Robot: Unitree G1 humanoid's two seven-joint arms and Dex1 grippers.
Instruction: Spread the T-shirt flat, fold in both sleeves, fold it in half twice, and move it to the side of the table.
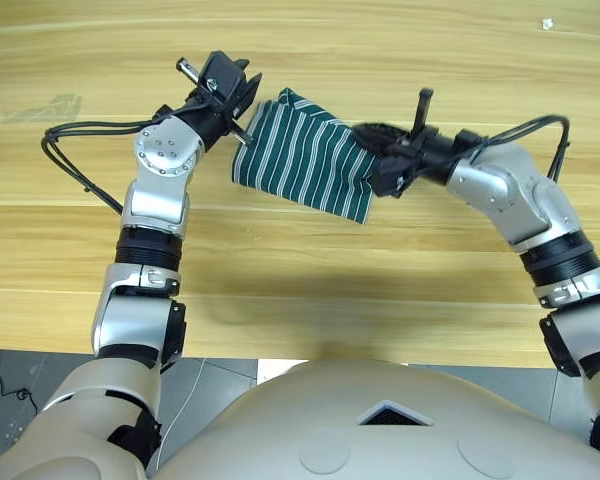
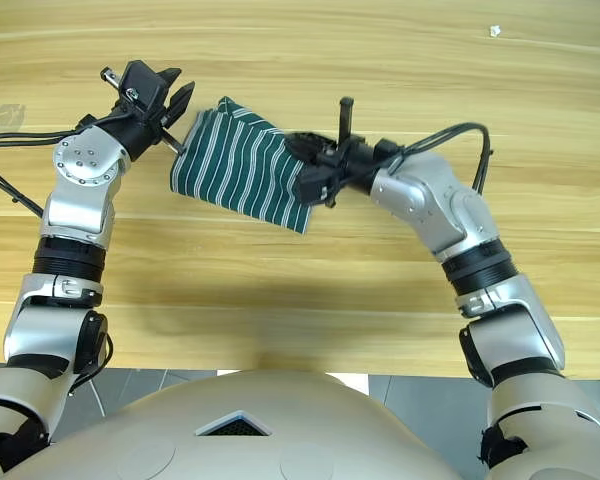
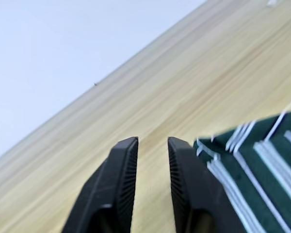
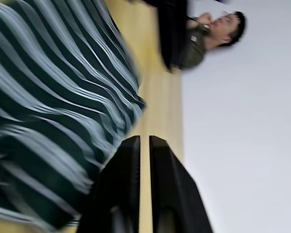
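The T-shirt [image 1: 305, 155], green with white stripes, lies folded into a small rectangle on the wooden table [image 1: 380, 60], between my two grippers. My left gripper [image 1: 248, 82] is at the shirt's far left corner. In the left wrist view its fingers [image 3: 126, 160] stand a little apart with nothing between them, and the striped cloth [image 3: 262, 160] lies just beside them. My right gripper [image 1: 378, 160] is moving at the shirt's right edge. Its fingers [image 4: 128, 165] are nearly together over bare wood, with the cloth [image 4: 53, 111] alongside them, not between them.
A small white scrap [image 1: 547, 23] lies at the far right of the table. Black cables [image 1: 70, 150] loop out to the left of my left arm. The table's near edge [image 1: 280, 355] runs in front of me, with grey floor below it.
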